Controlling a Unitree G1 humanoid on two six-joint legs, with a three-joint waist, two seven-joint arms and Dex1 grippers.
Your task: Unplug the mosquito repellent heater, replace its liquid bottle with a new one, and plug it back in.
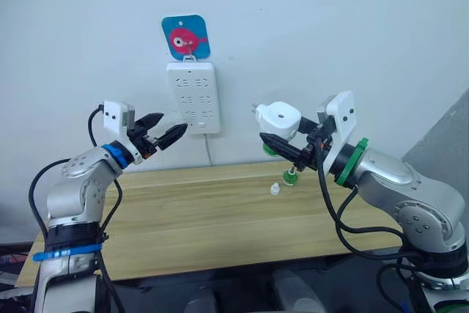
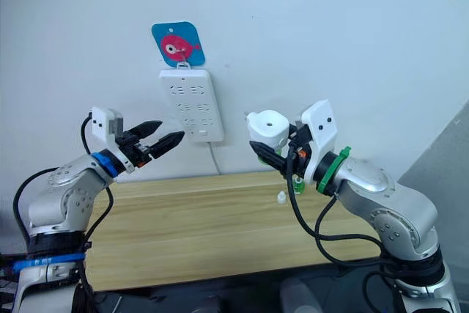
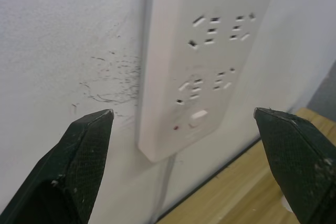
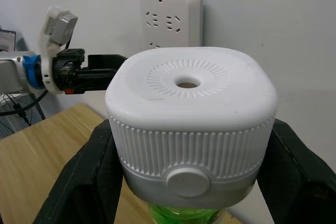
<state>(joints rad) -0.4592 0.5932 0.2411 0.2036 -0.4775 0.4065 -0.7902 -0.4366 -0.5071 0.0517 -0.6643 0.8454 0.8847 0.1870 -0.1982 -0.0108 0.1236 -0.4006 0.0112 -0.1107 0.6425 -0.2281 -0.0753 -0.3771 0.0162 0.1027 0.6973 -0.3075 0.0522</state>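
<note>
Ribbed white rounded heater between black fingers.

Light wooden table against white wall; small white cap and uncapped green bottle stand close together near its far right edge.

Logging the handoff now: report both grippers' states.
Left gripper: open, empty.
Right gripper: shut on the small white rounded plastic heater.
</note>
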